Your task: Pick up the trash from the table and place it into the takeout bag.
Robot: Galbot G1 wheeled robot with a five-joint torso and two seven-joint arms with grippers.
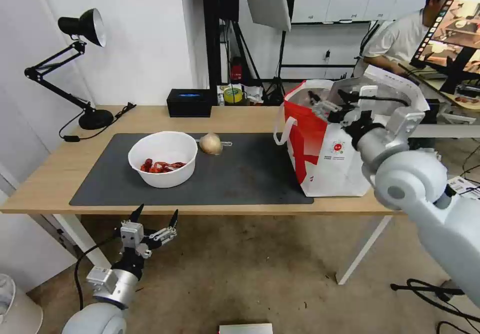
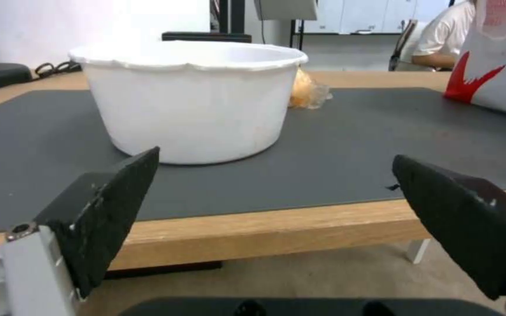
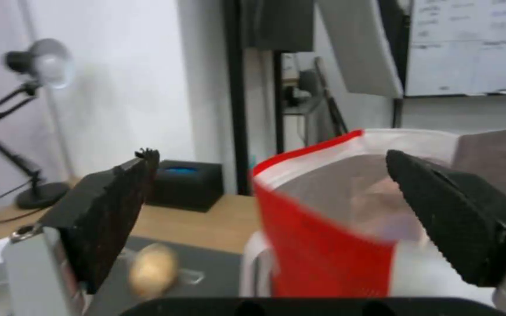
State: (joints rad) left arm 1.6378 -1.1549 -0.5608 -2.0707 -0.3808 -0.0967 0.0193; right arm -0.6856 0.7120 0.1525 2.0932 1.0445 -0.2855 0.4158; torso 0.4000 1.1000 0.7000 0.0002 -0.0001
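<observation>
On the dark mat of the table [image 1: 60,184] stands a white round bowl [image 1: 162,165] with red scraps in it. A tan onion-like ball [image 1: 211,144] lies just to the right of it. The red-and-white takeout bag [image 1: 330,154] stands upright at the mat's right end, mouth open. My right gripper [image 1: 320,105] hangs open and empty over the bag's mouth; its wrist view has the bag [image 3: 323,245] between the fingers [image 3: 112,210]. My left gripper [image 1: 155,217] is open in front of the table's front edge, level with the bowl [image 2: 189,101].
A black tissue box [image 1: 189,102] and a yellow tape roll [image 1: 232,95] sit at the table's back edge. A black desk lamp [image 1: 82,74] stands at the back left. A person sits at a desk with a monitor [image 1: 452,31] behind the bag.
</observation>
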